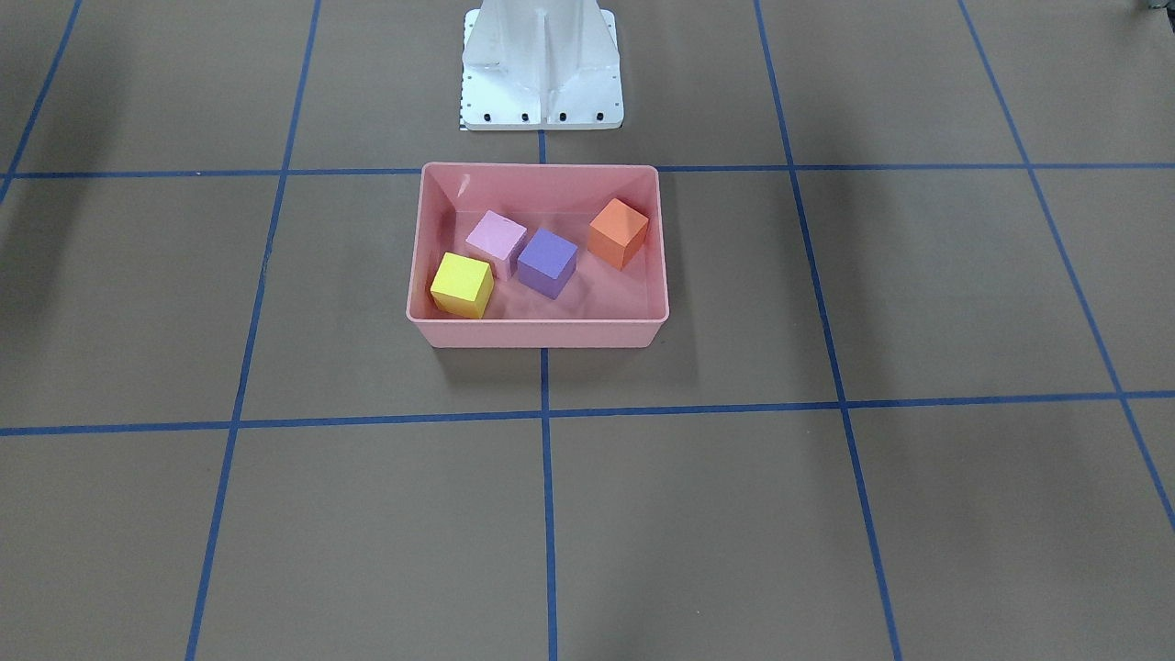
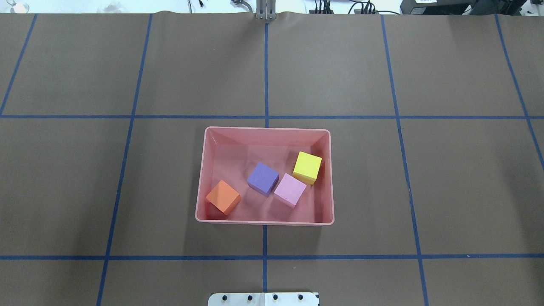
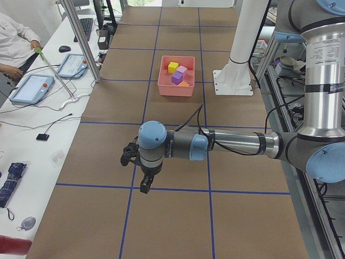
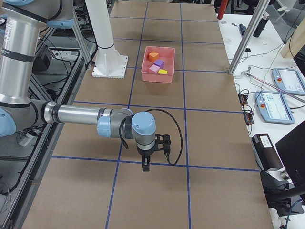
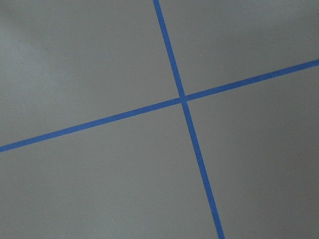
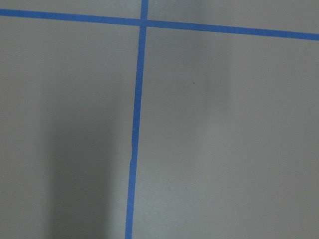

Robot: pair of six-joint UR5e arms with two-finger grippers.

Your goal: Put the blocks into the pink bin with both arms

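The left gripper [image 3: 145, 186], a black two-fingered pincer on a grey-silver arm with light blue joint caps, hangs fingers-down over the table, well apart from the pink bin [image 2: 255, 138] on the robot's left. It shows only in a side view, so I cannot tell whether its fingers are spread or pressed together. The same holds for the right gripper [image 4: 145, 166], well apart from the bin on the opposite side. The bin is a shallow, smooth plastic tray with rounded corners and a thin rim. All four matte cubes lie inside it. The orange block [image 2: 223, 196] sits turned in the bin's corner on the robot's side, at its left, apart from the others. The purple block [image 2: 263, 178], the light pink block [image 2: 290, 189] and the yellow block [image 2: 307, 166] cluster corner to corner in the bin's right half. The bin rests on the brown paper table [image 2: 63, 191], gridded with blue tape lines [image 2: 266, 76], just beyond the white metal base [image 1: 542, 73].
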